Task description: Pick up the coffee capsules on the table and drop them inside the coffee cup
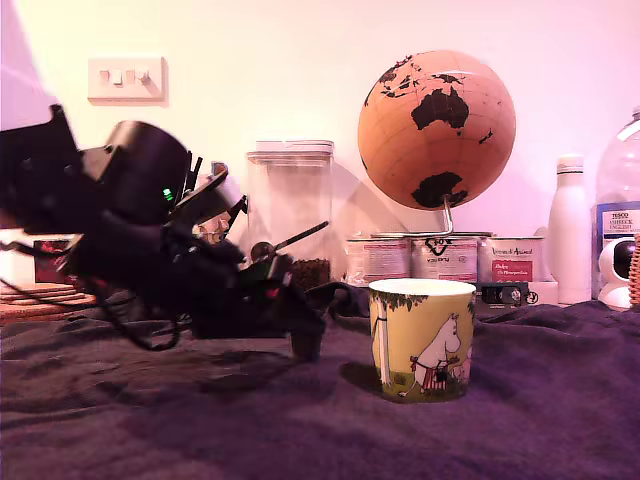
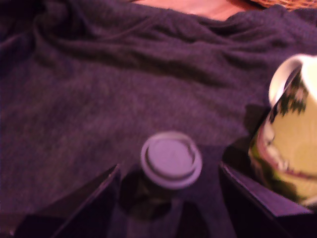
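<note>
Arm (image 1: 130, 215): comes in from the exterior view's left. Its bulky black body is held above the dark-draped table (image 1: 520, 440), and the forward section is pitched down toward the surface. Cables (image 1: 140, 335) loop beneath it.

Claw (image 1: 306, 344): low, with the tip at or just off the table. The exterior view does not show whether it touches.

Claw state: spread. In the wrist view the claw (image 2: 170, 173) has its two dark fingers (image 2: 79, 208) wide apart, with a gap on either side of the capsule.

Capsule (image 2: 171, 159): on the table between the fingers, roughly centred in the opening. It stands upright with its round rimmed top facing the wrist camera. Neither finger appears to touch it, though the frame is slightly blurred. In the exterior view the claw hides it.

Mug (image 1: 422, 340): upright on the table, just beside the claw on the exterior view's right, with a clear gap between them. In the wrist view the mug (image 2: 292, 148) lies just outside one finger. Whether it touches that finger cannot be told.

Background, exterior view: a clear canister (image 1: 290, 210), a globe (image 1: 437, 128) and a row of tins (image 1: 445, 258) stand behind the claw by the wall, well apart from it.
</note>
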### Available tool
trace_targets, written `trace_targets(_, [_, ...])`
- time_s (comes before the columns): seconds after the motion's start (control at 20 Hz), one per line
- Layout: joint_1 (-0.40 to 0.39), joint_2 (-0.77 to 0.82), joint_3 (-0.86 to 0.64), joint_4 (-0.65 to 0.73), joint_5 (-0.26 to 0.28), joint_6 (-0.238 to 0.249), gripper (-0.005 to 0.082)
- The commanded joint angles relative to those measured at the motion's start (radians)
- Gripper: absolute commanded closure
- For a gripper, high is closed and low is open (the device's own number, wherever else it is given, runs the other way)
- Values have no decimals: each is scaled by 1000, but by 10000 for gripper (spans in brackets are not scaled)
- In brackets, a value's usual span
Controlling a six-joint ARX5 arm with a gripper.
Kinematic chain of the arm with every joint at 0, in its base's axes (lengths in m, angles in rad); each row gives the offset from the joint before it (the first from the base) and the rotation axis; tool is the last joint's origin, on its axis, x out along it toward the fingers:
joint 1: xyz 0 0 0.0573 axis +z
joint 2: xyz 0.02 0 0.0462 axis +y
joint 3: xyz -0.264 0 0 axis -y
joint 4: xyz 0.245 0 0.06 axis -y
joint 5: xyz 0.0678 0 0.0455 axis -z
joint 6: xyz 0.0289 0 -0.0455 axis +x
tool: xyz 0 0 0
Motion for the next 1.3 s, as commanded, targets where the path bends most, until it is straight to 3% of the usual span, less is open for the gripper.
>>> trace_targets(0.0, [-7, 46, 18, -17, 4, -3, 201])
trace_targets(0.3, [-10, 55, 27, -43, -2, -7, 223])
trace_targets(0.45, [-10, 55, 27, -42, -12, -7, 315])
trace_targets(0.7, [-10, 55, 27, -24, -12, -5, 578])
trace_targets(1.1, [-9, 55, 27, -9, -7, -3, 592])
trace_targets(1.25, [-2, 48, 27, -8, 38, -2, 592])
